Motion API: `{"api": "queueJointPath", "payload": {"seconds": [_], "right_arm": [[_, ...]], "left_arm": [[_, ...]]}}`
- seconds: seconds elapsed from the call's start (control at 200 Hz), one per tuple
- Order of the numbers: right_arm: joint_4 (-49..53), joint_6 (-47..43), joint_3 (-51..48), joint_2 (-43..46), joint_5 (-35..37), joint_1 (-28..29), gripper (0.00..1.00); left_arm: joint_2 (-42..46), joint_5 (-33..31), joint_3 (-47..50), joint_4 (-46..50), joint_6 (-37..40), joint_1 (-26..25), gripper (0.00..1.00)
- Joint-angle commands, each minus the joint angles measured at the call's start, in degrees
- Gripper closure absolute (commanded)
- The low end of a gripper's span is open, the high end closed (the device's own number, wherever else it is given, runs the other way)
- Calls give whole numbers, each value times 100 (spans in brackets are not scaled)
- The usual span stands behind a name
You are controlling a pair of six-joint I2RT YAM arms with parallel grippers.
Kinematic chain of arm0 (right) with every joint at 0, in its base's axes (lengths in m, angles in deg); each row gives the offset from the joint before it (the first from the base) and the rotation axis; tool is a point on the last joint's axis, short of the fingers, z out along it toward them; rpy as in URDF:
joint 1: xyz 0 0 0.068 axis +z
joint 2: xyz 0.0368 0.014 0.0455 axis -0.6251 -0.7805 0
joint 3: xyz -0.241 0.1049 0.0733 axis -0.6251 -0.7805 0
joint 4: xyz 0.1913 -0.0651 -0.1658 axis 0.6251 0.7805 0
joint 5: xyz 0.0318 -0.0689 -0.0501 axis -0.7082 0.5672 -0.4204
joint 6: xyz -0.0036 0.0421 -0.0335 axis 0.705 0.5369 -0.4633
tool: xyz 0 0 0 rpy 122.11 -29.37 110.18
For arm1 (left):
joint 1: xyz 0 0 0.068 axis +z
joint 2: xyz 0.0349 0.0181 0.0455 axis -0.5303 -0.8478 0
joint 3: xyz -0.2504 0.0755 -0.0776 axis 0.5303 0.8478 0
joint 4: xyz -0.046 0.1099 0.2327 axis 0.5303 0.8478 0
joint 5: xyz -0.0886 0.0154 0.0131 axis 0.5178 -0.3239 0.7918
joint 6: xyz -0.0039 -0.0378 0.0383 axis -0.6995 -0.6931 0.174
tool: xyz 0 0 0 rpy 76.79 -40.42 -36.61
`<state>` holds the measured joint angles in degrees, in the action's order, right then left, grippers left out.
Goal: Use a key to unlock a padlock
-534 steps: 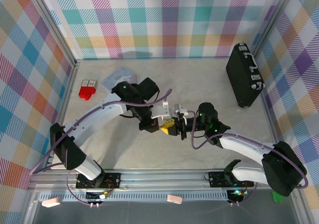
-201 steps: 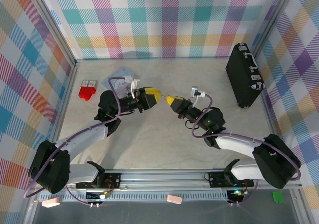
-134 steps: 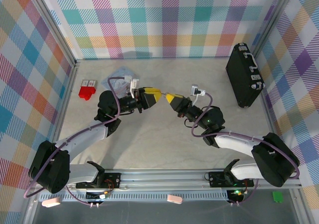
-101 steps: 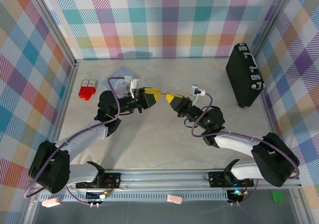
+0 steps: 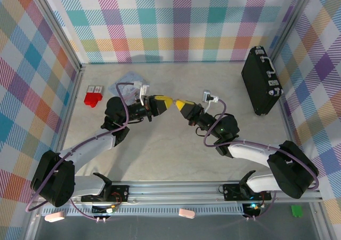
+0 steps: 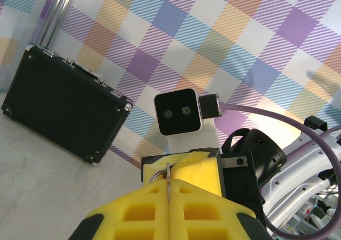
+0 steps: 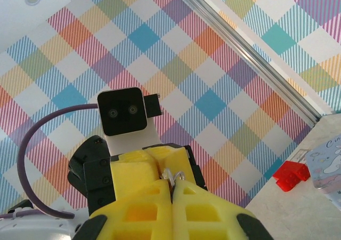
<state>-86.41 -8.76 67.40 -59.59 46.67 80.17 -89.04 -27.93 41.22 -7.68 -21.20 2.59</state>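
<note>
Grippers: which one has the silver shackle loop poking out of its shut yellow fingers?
The right gripper: its wrist view shows the padlock as a silver loop rising from its finger seam. The left gripper pinches the key, a straight dark sliver.

Pale table (image 5: pixel 160 154), black case (image 5: pixel 261 82), red block (image 5: pixel 92 97), pastel tin (image 7: pixel 326 165)

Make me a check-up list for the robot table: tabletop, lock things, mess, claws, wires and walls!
Surface: pale grey tabletop, flat, no spills seen.
Job's things: thin silver shackle of the tiny dark padlock pokes from the right gripper's tips; a slim metal sliver, likely the key, sits between the left gripper's fingers.
Clutter: big black hard case by the right wall; small red block and pastel tin at far left.
Grippers: both shut, yellow tips facing, close together.
Cables: purple cables run along both arms.
Surroundings: pastel plaid walls.
</note>
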Motion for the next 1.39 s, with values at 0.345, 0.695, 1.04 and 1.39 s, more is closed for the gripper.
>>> {"api": "queueJointPath", "payload": {"seconds": [0.345, 0.695, 1.04, 1.39], "right_arm": [[1849, -1678, 145, 948, 207, 86, 49], [3365, -4020, -118, 1983, -982, 63, 21], [3156, -3324, 124, 1653, -1568, 54, 24], [2489, -2714, 95, 1159, -2059, 54, 35]], "left_arm": [[601, -84, -531, 2261, 1239, -54, 100], [501, -922, -2922, 8348, 4180, -77, 100], [163, -1234, -3785, 9725, 4992, -611, 100], [141, -1177, -3788, 9741, 5068, -667, 100]]}}
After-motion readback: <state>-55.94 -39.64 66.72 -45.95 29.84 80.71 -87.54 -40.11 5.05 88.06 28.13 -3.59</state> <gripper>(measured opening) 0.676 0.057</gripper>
